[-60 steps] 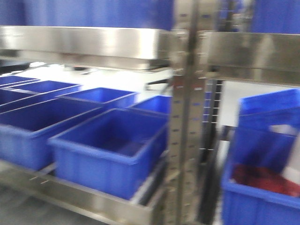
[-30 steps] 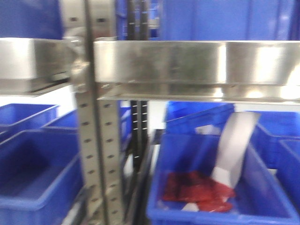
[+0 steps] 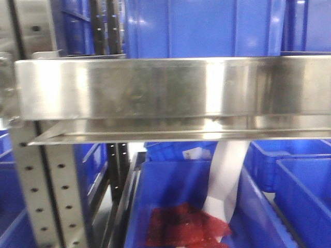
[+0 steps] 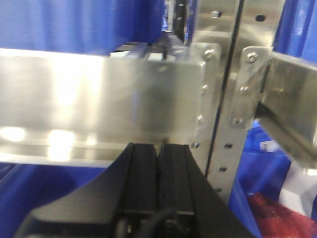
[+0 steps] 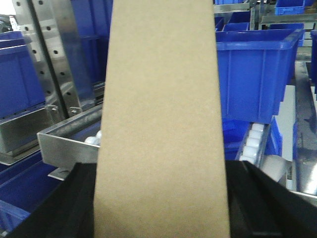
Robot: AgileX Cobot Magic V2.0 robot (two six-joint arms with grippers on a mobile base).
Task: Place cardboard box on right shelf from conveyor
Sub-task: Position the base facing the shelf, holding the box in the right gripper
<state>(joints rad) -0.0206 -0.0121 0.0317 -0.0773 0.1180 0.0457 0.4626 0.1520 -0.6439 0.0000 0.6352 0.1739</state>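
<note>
While the cardboard box stands clamped between the jaws of the right tool, the right shelf is in view: pickup judged done. Left tool: jaws pressed together, holding nothing. Right shelf: steel front lip fills the front view, blue bins above and below it. Remaining: set the box on the shelf, release.

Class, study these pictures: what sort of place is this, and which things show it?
Most likely a warehouse or stockroom: a shiny steel shelf on perforated uprights, rows of blue plastic bins, and a plain cardboard box being handled.
</note>
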